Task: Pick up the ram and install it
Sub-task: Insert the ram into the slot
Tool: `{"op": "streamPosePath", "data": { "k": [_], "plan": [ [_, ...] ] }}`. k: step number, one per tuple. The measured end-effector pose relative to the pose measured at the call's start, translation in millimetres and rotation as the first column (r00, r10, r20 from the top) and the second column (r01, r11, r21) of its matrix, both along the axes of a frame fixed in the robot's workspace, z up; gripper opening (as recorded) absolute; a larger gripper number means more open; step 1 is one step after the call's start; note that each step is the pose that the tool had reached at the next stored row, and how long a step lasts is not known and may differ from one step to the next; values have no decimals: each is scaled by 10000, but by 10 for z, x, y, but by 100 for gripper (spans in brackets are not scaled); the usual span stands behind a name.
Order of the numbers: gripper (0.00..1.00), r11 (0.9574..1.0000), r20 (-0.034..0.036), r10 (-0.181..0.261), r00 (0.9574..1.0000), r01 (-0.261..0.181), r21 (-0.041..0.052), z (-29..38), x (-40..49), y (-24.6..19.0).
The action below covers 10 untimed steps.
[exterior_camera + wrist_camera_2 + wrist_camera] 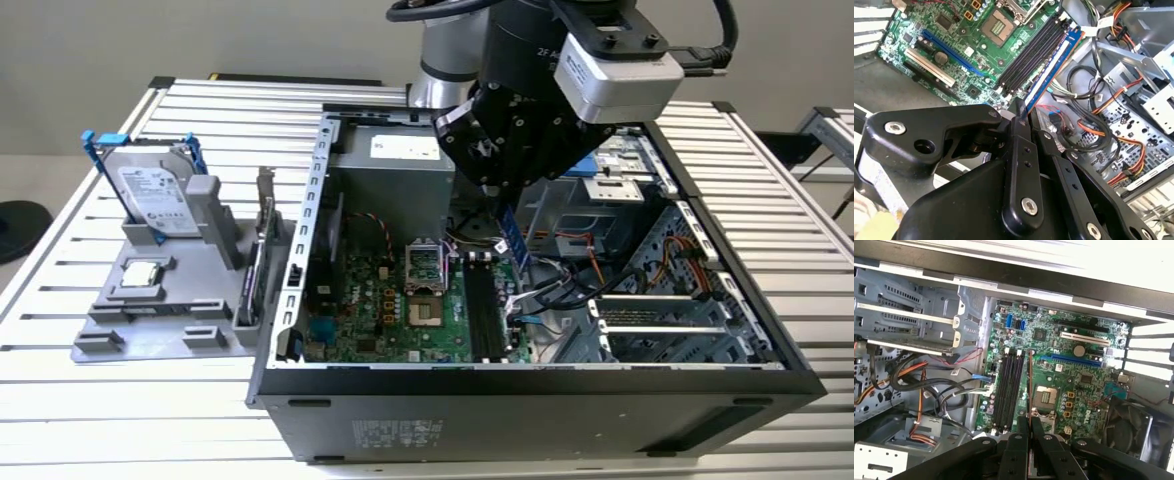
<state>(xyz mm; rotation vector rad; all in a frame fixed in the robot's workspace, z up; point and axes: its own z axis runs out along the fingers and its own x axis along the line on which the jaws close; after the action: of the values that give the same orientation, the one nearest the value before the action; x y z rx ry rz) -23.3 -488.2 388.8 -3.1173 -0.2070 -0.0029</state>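
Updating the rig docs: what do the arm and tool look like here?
The tool is matte black. Its linked-bar fingers carry silver pivot bolts, and they hang from a round black body with small white print. The arm is a silver-grey tube with dark joints. A silver-grey camera box sits beside the wrist, and a black cable loops off it.

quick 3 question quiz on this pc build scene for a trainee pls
1. True or false: the gripper is shut on the ram.
2. Which is nearest the ram: A a keyboard, B the black slots, C a screwdriver?
3. Is the hard drive standing inside or outside the computer case?
Key: 1 true; 2 B; 3 outside.
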Motion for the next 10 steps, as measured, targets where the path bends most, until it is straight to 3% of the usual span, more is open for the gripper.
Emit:
{"op": "streamPosePath", "data": {
  "k": [5, 10],
  "plan": [
    [0, 9985, -1, -554, 9985, 554, -2, 0, 0, 1],
    [0, 9940, 0, -1090, 9940, 1090, -2, 0, 0, 0]
  ]
}}
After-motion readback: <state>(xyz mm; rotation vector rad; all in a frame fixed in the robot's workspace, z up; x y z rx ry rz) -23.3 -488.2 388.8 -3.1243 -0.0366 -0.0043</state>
